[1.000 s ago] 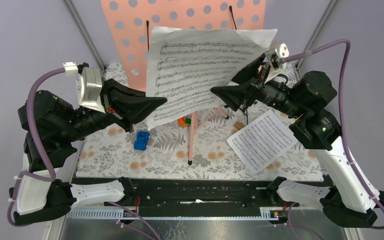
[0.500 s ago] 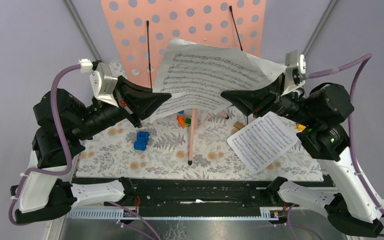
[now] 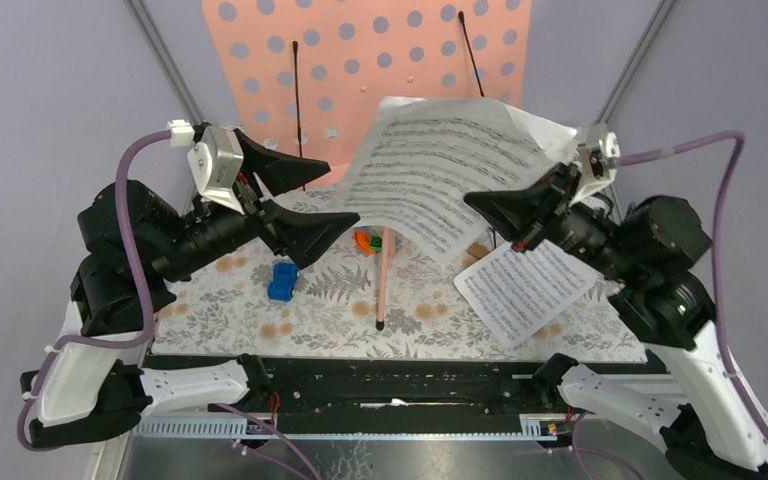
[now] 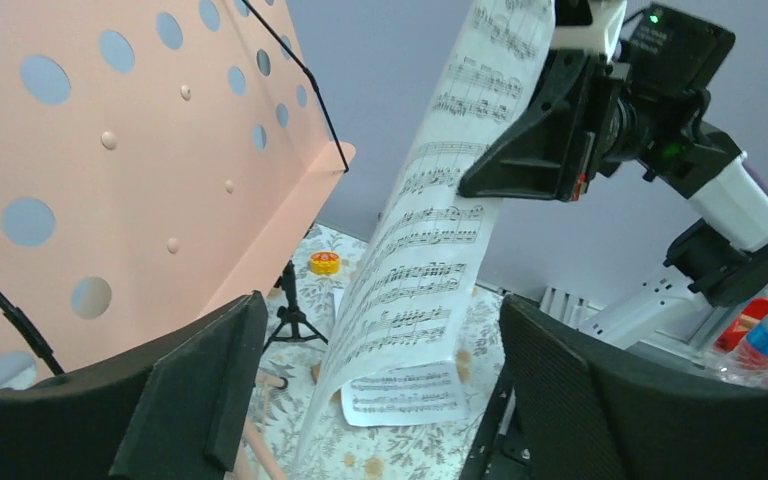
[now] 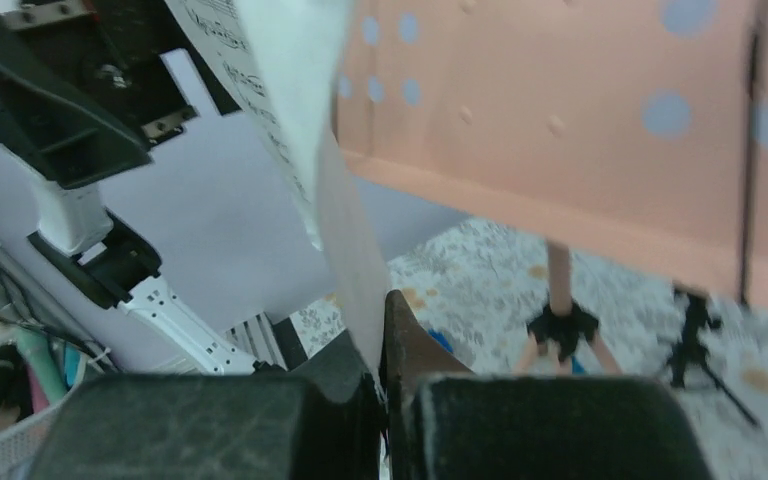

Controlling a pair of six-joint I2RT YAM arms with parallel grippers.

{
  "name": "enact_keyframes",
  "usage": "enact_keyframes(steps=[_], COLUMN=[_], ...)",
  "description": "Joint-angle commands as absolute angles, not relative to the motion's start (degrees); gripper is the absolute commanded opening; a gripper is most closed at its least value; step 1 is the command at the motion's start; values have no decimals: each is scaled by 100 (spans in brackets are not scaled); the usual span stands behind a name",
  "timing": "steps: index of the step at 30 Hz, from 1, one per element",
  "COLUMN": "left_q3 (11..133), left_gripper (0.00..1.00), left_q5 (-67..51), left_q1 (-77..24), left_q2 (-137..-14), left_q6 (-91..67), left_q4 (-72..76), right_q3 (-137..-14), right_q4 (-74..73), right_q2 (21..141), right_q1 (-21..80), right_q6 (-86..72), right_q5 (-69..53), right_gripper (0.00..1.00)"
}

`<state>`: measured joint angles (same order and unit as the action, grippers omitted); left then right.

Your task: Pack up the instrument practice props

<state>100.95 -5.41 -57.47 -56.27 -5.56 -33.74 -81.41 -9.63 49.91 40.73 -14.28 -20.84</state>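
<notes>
The salmon-pink perforated rack stands at the back on its pink tripod leg. One printed sheet-music page hangs in the air in front of the rack, curling down to the left. My right gripper is shut on that page's right edge; the wrist view shows the paper pinched between the jaws. My left gripper is open just left of the page, touching nothing. A second page lies flat on the mat at the right.
A small blue toy car sits on the floral mat below my left gripper. Orange and green blocks lie by the tripod's base, and a yellow one lies farther back. Purple walls close in the sides.
My left gripper has opened and let go of the page. My right gripper has shut on its right edge, and the page now droops down to the left, still in front of the rack.
</notes>
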Motion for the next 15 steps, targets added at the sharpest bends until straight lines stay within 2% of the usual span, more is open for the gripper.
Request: enact_keyframes(steps=[1, 5, 8, 11, 15], left_q3=[10068, 9919, 9754, 9654, 9428], left_gripper=[94, 96, 96, 96, 96], left_q5=[-378, -274, -234, -208, -210], left_q1=[-5759, -5760, -5757, -5757, -5763], left_q2=[-5463, -5280, -5168, -5127, -5064], left_q6=[-576, -683, -772, -857, -974], left_q4=[-3223, -3180, -3097, -3098, -3108], right_q3=[-7837, -7170, -6476, -5788, -4986], right_q4=[-2529, -4073, -4775, -4973, -4512], right_q2=[4209, 3705, 3497, 3382, 3316], right_q1=[4058, 4056, 4061, 4062, 4056], right_q6=[-2296, -2959, -3409, -3815, -4156], right_q5=[-425, 924, 1468, 1698, 1680], right_gripper=[0, 0, 0, 0, 0])
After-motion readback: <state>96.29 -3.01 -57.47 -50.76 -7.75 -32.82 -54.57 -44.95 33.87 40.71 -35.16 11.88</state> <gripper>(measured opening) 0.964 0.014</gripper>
